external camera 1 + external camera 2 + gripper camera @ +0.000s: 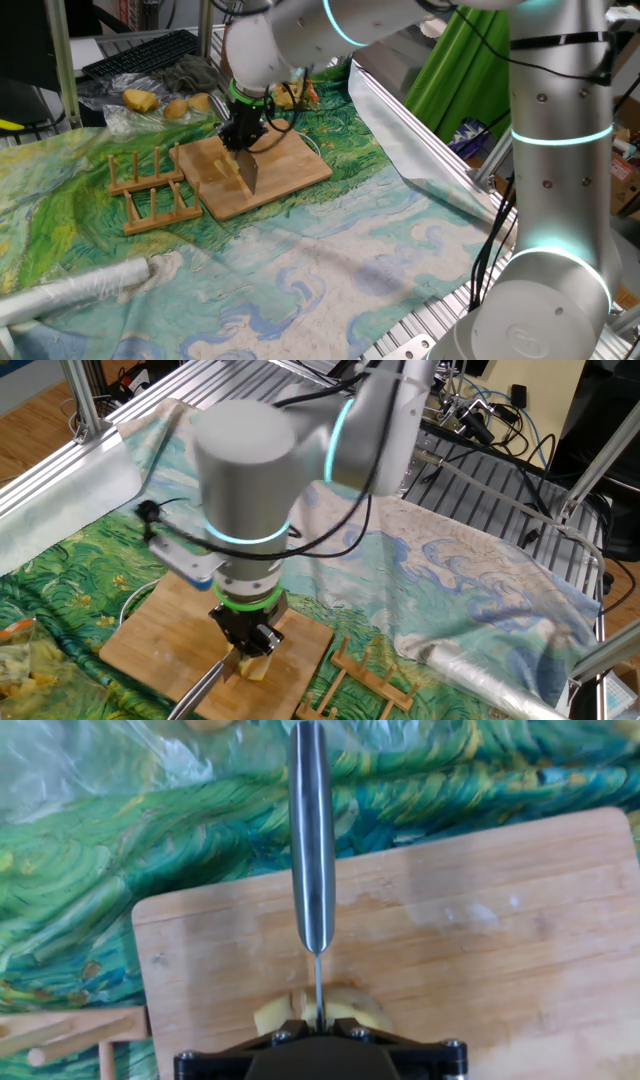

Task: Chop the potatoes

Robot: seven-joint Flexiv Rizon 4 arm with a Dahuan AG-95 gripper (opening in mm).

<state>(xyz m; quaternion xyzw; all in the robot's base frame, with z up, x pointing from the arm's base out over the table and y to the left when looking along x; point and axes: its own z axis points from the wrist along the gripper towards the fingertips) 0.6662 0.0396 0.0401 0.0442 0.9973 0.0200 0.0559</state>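
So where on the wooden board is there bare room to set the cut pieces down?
The wooden board is bare across the half away from the wooden rack. It is crowded around the middle, towards the rack, where the knife, held by the gripper, meets the potato.

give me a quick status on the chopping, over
Gripper shut on knife, pointing down over the wooden board. Blade edge on the potato, which already shows cut faces. Nothing blocking the cut.
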